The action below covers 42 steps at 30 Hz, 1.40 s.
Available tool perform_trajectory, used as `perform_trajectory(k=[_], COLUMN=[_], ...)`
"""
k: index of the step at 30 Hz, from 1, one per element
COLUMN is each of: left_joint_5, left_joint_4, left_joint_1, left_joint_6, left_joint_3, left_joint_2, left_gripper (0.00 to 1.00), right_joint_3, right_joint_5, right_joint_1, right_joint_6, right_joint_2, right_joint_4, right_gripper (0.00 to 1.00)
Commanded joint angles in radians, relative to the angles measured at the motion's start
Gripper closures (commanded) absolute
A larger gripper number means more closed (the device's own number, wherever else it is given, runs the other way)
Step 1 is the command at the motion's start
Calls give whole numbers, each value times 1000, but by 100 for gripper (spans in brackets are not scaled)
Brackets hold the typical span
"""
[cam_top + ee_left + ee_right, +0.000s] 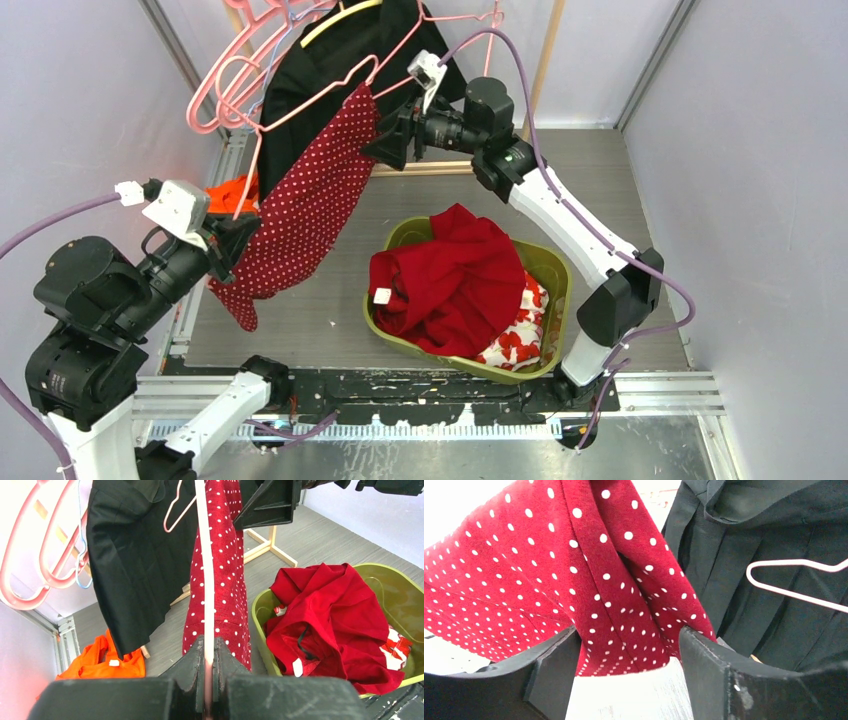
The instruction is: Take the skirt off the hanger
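The skirt [310, 205] is red with white dots and hangs slanted from a thin pink hanger [322, 93]. My left gripper [232, 238] is at the skirt's lower left, shut on the hanger's pink bar [205, 580], which runs up between its fingers [192, 662]. The skirt [227, 580] drapes just behind that bar. My right gripper [385, 140] is up at the skirt's top end. Its jaws stand open with a fold of the skirt [614, 590] between the fingers [704, 655].
A black garment [330, 60] hangs behind the skirt among several empty pink hangers [235, 70]. A green basket [556, 262] holding red clothes [455, 280] sits on the floor to the right. An orange cloth [235, 190] lies at the left. A wooden rack [265, 550] stands behind.
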Motion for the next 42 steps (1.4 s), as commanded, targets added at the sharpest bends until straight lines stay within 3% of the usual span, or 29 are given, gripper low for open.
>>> perform_trajectory(k=[1,4,6,13,17,20,30,31,32,33,38,42], left_joint_5=[-10,-9,-9,-11,-11,-11,-15,-18,-21,-25,-37,-158], left_joint_4=[88,93,95,93,96,100,106,105,104,105,111,114], left_joint_1=[-10,-14,-16,-18,-18,-18,-18,-17,-17,-17,-18,-19], left_joint_6=[18,18,18,21,20,20,23,23,23,24,26,16], left_joint_3=[33,28,21,10,7,7,1,-2,-2,-4,-12,-21], left_joint_2=[0,6,7,8,11,13,15,12,12,10,10,28], left_gripper=[100,100,100,100,100,100,100,100,100,100,100,100], right_joint_3=[31,31,32,16,29,40,67,70,69,65,62,100], right_joint_5=[-66,-86,-108,-83,-98,-113,-174,-177,-174,-165,-141,-142], right_joint_1=[-5,-5,-5,-5,-3,2,33,35,36,36,36,36], right_joint_6=[87,105,122,134,153,176,251,254,257,259,171,99], right_joint_2=[-22,-24,-23,-32,-26,-13,39,40,41,37,-18,-76], right_joint_4=[81,63,55,59,82,97,127,126,123,121,3,-159], right_gripper=[29,44,47,22,20,26,60,68,87,98,99,99])
